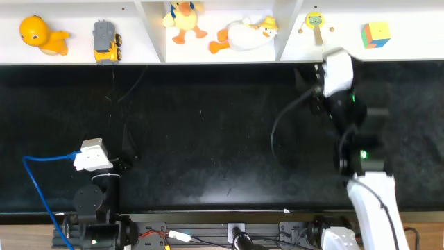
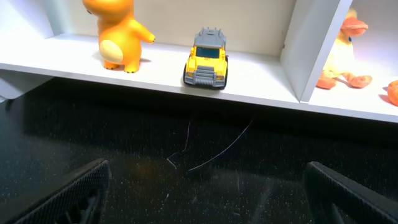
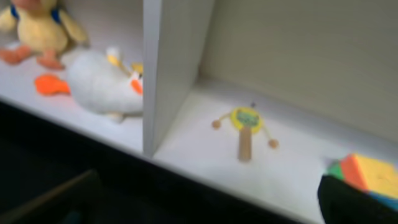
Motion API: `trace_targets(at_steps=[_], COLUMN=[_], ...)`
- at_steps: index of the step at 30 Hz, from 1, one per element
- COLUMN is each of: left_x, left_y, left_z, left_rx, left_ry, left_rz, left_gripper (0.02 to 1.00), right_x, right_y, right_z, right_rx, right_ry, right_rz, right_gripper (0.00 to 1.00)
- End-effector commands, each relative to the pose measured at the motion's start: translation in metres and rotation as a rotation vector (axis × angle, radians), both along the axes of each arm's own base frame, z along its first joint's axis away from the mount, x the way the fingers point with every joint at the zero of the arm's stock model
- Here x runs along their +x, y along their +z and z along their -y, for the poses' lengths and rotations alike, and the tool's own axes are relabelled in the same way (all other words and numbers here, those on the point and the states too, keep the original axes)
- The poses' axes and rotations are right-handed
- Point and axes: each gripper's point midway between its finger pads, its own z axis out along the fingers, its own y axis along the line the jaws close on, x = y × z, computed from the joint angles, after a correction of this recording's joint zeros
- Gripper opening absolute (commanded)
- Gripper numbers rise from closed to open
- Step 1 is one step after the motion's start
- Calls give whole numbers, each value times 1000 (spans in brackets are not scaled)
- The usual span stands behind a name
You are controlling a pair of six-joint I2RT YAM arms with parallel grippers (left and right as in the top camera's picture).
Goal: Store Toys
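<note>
Toys (image 1: 246, 35) are lodged in the shelf (image 1: 208, 57) along the worktop's (image 1: 208, 139) far edge. The released left gripper (image 2: 206, 167) is faced by the truck (image 2: 207, 57), well apart; the released right gripper (image 3: 205, 182) by the rattle (image 3: 244, 127), close.

The left arm (image 1: 104, 191) sits folded close to its base, the left gripper (image 2: 205, 186) held low with its 2 fingers spread wide. The right arm (image 1: 368, 187) stretches far forward, the right gripper (image 3: 208, 202) also spread wide.
</note>
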Motion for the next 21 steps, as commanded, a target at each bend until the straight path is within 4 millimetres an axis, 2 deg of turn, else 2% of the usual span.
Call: trace_targets(at_steps=[1, 6, 10, 15, 21], left_x=[0, 0, 0, 0, 0], left_y=[-1, -1, -1, -1, -1], left_z=[3, 2, 2, 2, 2], left_rx=[18, 17, 17, 17, 17], left_ry=[-16, -15, -15, -15, -15], left_rz=[2, 2, 2, 2, 2], left_gripper=[998, 998, 998, 998, 998], right_x=[-34, -69, -86, -98, -104], right_y=[-21, -35, -41, -45, -53], right_z=[0, 1, 0, 0, 12], right_rx=[-24, -31, -31, 23, 194], right_ry=[3, -7, -5, -20, -122], right_rz=[63, 166, 233, 275, 282], right_gripper=[996, 996, 996, 993, 993])
